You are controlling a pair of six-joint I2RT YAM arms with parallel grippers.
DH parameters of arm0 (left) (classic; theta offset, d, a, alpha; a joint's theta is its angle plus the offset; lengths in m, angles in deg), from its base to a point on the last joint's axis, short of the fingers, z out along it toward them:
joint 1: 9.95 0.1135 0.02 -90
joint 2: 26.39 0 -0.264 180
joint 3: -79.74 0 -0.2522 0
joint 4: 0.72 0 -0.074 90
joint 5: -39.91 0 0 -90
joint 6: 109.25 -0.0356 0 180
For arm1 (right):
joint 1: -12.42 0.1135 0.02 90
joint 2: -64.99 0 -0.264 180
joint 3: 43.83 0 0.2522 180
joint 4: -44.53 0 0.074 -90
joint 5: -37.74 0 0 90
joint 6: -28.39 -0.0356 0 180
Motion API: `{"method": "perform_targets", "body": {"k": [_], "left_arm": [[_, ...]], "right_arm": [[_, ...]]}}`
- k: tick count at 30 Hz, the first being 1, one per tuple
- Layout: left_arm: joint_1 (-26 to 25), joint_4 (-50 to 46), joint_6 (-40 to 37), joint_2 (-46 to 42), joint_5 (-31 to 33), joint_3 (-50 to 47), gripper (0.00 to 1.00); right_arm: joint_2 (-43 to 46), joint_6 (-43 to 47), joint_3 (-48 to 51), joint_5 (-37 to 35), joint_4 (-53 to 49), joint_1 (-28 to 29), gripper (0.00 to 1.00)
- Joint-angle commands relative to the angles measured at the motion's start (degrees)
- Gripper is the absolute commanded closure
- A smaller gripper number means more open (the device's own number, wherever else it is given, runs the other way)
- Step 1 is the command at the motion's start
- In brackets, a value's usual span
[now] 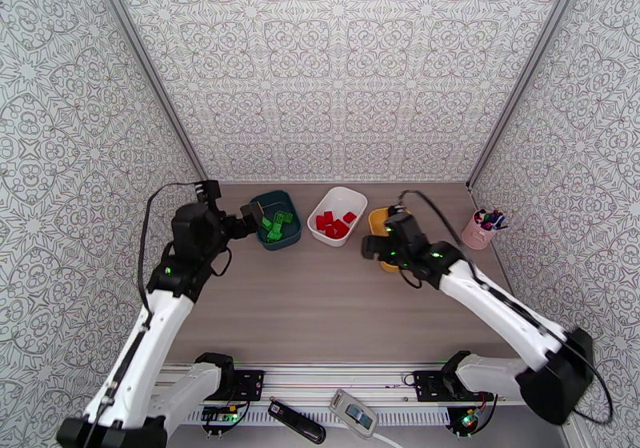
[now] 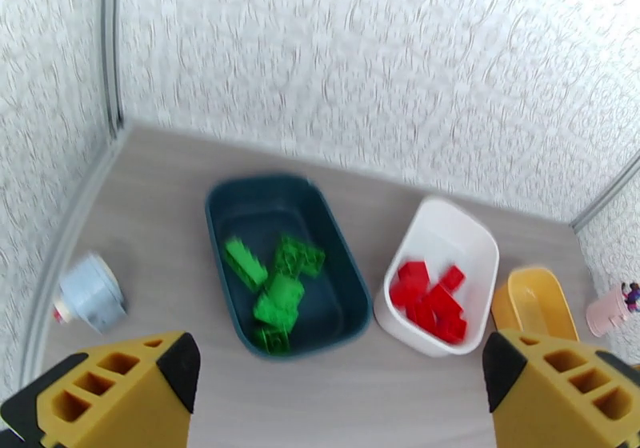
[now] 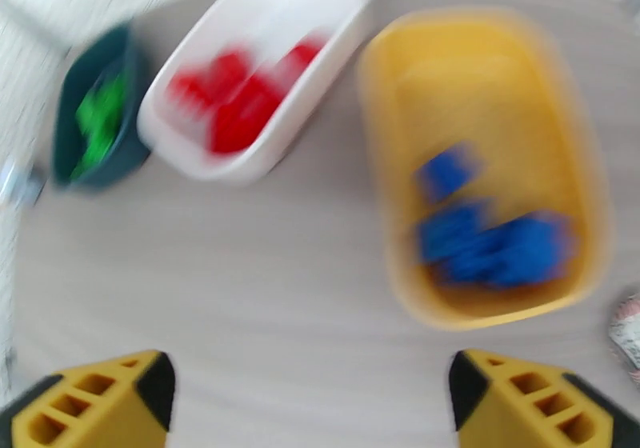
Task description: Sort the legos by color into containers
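Looking down from the top camera, you had three tubs in a row across the far tabletop [image 1: 320,306]. The dark teal tub [image 1: 282,195] at 11 o'clock held the green legos [image 1: 278,226]. The white tub [image 1: 346,194] at 12 o'clock held the red legos [image 1: 334,224]. The yellow tub [image 1: 376,219] at 1 o'clock was mostly covered by your right arm.

Your right wrist view, though blurred, showed the blue legos [image 3: 496,246] inside that tub, toward its 5 o'clock corner. Your left wrist view showed a pale cylinder [image 2: 88,294] at 9 o'clock of the teal tub, a spot your left arm covered from above. A pink pen cup [image 1: 480,232] stood at 3 o'clock of the yellow tub.

Your left end effector [image 2: 340,370] and right end effector [image 3: 312,386] were both spread, nothing between the fingers.
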Motion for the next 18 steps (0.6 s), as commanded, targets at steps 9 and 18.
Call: {"method": "perform_targets", "body": {"k": [9,18], "left_arm": [[1.19,22.88,-9.8,-11.65,19.79,-28.35,0.01],[3.19,38.85,-12.61,-2.53,28.51,-41.04,0.01]], "right_arm": [[19.14,29.91,30.39,-22.28,46.1,-7.8,0.01],[12.18,29.4,43.38,-17.46,58.51,-22.05,0.01]]}}
